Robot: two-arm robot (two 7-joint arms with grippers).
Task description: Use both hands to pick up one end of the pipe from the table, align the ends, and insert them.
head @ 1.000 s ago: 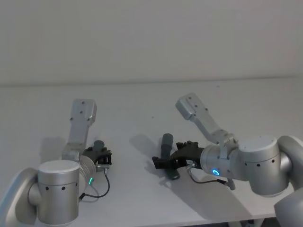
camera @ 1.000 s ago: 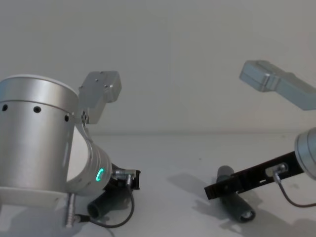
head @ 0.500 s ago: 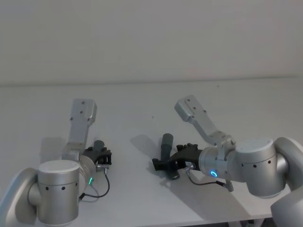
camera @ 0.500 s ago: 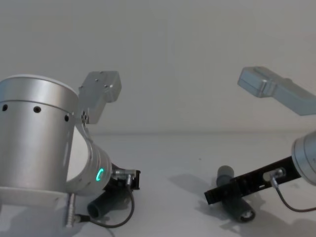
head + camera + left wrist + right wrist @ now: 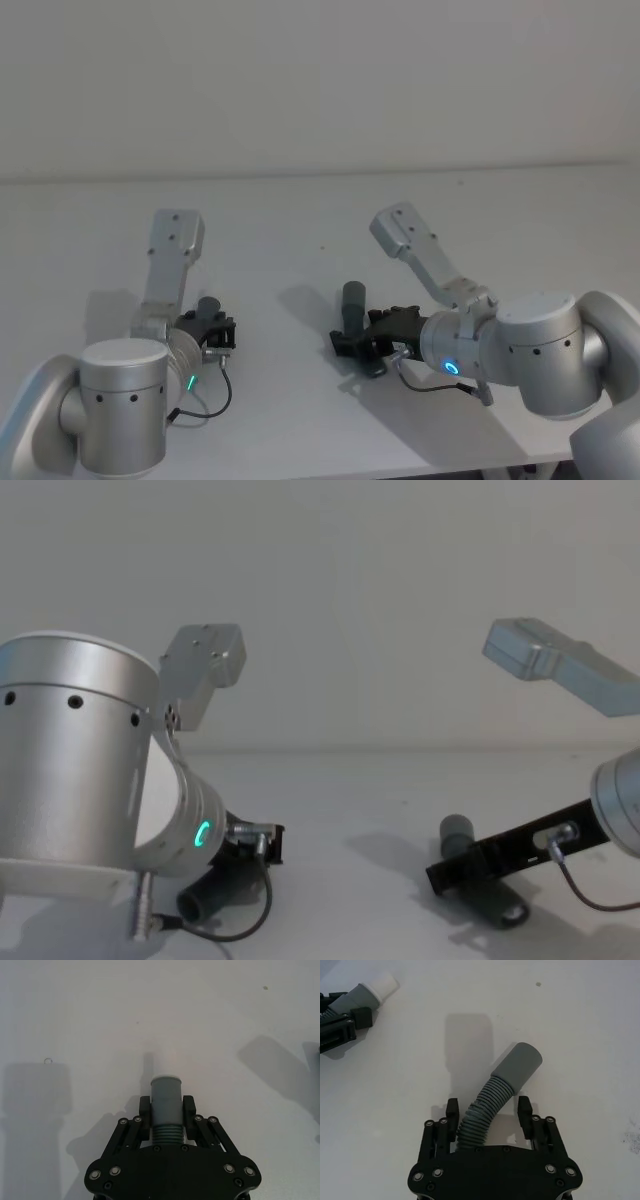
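Observation:
One pipe piece (image 5: 166,1091), a grey cuff with a white tube tip (image 5: 165,1062), lies low over the white table (image 5: 300,210), and my left gripper (image 5: 166,1107) is shut on its cuff. It sits at the left in the head view. The other pipe piece (image 5: 492,1095) is a bent ribbed hose with a wider grey socket cuff (image 5: 519,1062), and it lies on the table right of centre. My right gripper (image 5: 488,1107) straddles its ribbed body, open, one finger close beside the hose and the other apart from it. In the chest view the right gripper (image 5: 440,875) crosses that piece (image 5: 458,832) low down.
The bare white table runs to a pale wall behind. A cable (image 5: 215,400) loops from the left wrist near the front edge. In the right wrist view the left gripper (image 5: 340,1025) and the white tip (image 5: 382,982) lie a short way off.
My right gripper has dropped lower and moved left slightly, so its fingers now sit either side of the ribbed hose. The left arm and its piece have not moved.

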